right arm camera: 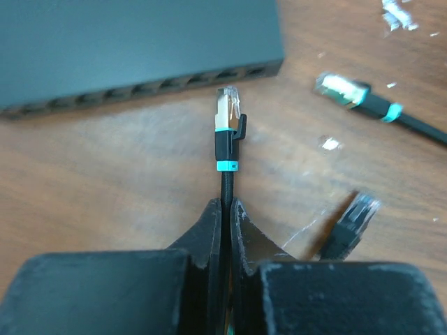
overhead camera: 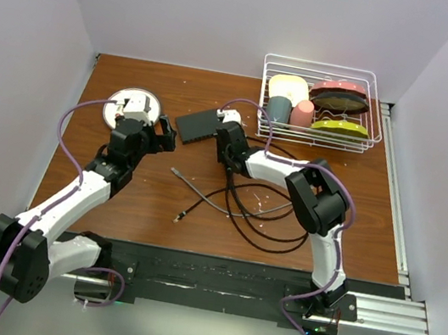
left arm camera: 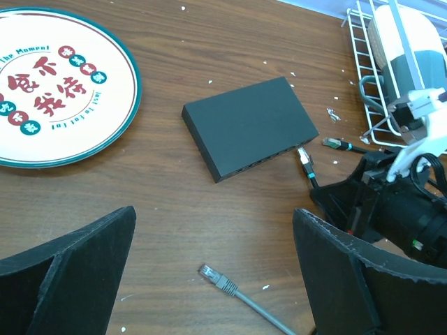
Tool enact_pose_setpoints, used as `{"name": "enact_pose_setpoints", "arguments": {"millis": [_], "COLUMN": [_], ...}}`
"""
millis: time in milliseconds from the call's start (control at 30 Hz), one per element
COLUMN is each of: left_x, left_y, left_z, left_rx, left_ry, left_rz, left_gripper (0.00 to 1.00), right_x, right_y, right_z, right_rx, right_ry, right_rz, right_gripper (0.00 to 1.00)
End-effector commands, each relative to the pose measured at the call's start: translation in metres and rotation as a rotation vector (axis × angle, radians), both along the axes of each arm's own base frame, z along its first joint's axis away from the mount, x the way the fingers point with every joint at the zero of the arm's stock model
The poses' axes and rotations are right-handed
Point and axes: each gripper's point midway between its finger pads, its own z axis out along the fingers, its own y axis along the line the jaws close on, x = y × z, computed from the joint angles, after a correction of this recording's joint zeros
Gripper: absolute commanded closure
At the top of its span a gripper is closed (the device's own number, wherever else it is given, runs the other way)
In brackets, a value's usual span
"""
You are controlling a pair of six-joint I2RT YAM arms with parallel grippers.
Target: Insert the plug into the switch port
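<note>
The switch (overhead camera: 199,125) is a flat matte-black box on the wooden table, its row of sockets facing the arms; it also shows in the left wrist view (left arm camera: 251,125) and the right wrist view (right arm camera: 133,42). My right gripper (overhead camera: 227,140) (right arm camera: 225,204) is shut on a black cable just behind its plug (right arm camera: 228,112), a metal-tipped connector with a teal band. The plug tip (left arm camera: 305,159) points at the right end of the socket row, a short gap away. My left gripper (overhead camera: 163,134) (left arm camera: 214,213) is open and empty, left of the switch.
A round white plate (overhead camera: 131,107) (left arm camera: 56,84) lies left of the switch. A wire dish rack (overhead camera: 321,102) with cups and plates stands at the back right. A grey cable's plug (left arm camera: 216,278), a second teal-banded plug (right arm camera: 346,91) and black cable loops (overhead camera: 267,218) lie on the table.
</note>
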Motion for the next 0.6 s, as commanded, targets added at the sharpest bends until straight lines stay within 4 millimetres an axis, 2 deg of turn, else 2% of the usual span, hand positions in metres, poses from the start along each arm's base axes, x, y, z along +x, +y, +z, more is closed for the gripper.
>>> {"name": "enact_pose_setpoints", "arguments": {"millis": [0, 33, 67, 100, 167, 200, 267, 300, 433, 467, 567], "left_x": [0.0, 0.0, 0.0, -0.001, -0.001, -0.001, -0.002, -0.003, -0.009, -0.012, -0.019], "left_y": [0.004, 0.003, -0.001, -0.002, -0.005, -0.006, -0.01, -0.012, -0.025, -0.032, -0.039], "left_z": [0.009, 0.009, 0.011, 0.011, 0.011, 0.012, 0.015, 0.016, 0.023, 0.034, 0.043], "left_rx": [-0.012, -0.012, -0.018, -0.017, -0.019, -0.019, -0.025, -0.028, -0.054, -0.072, -0.084], "left_ry": [-0.042, -0.043, -0.049, -0.049, -0.053, -0.056, -0.067, -0.072, -0.121, -0.162, -0.208], "left_rz": [0.02, 0.011, -0.007, -0.017, -0.036, -0.043, -0.068, -0.08, -0.161, -0.205, -0.257], "left_gripper": [0.0, 0.0, 0.0, 0.0, 0.0, 0.0, 0.0, 0.0, 0.0, 0.0, 0.0], "right_x": [-0.023, -0.03, -0.037, -0.041, -0.054, -0.058, -0.065, -0.072, -0.096, -0.1, -0.113], "right_y": [0.016, 0.016, 0.021, 0.021, 0.024, 0.022, 0.017, 0.018, 0.013, 0.013, 0.011], "right_z": [0.053, 0.059, 0.081, 0.093, 0.104, 0.127, 0.138, 0.155, 0.174, 0.176, 0.175], "right_rx": [0.103, 0.117, 0.163, 0.175, 0.211, 0.236, 0.247, 0.275, 0.314, 0.322, 0.34], "right_ry": [-0.021, -0.02, -0.039, -0.054, -0.048, -0.087, -0.105, -0.13, -0.151, -0.154, -0.163], "right_rz": [0.149, 0.168, 0.209, 0.234, 0.289, 0.308, 0.319, 0.355, 0.436, 0.451, 0.503], "right_gripper": [1.0, 1.0, 1.0, 1.0, 1.0, 1.0, 1.0, 1.0, 1.0, 1.0, 1.0]}}
